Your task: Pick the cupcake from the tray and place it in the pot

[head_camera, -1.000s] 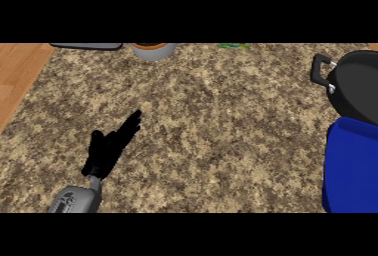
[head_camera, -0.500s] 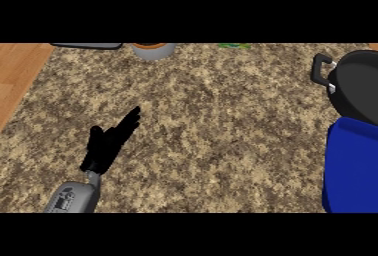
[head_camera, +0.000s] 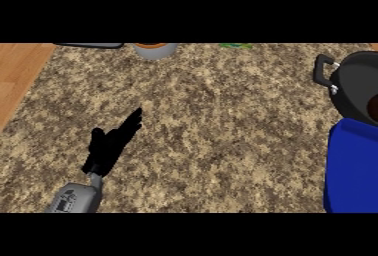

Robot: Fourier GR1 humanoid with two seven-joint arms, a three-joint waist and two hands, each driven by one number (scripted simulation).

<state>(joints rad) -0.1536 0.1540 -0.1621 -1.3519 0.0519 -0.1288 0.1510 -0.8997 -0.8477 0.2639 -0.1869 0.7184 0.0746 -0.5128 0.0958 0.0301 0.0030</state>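
Observation:
At the right edge stands the black pot (head_camera: 353, 82), with one handle (head_camera: 322, 70) pointing left. A brown patch (head_camera: 372, 107) shows inside it at the picture's edge; I cannot tell whether it is the cupcake. The blue tray (head_camera: 353, 172) lies just in front of the pot, cut off by the right edge, and nothing shows on its visible part. My left hand (head_camera: 109, 146) rests open on the speckled counter at the lower left, fingers straight and pointing up and right, far from both pot and tray. My right hand is out of view.
A grey cup with an orange top (head_camera: 153, 49) stands at the far edge, a dark flat object (head_camera: 92, 45) to its left and a green item (head_camera: 235, 45) to its right. The counter's left edge borders a wooden surface (head_camera: 21, 70).
My left hand has stayed in nearly the same spot with its fingers still straight. The pot and tray have stayed in place.

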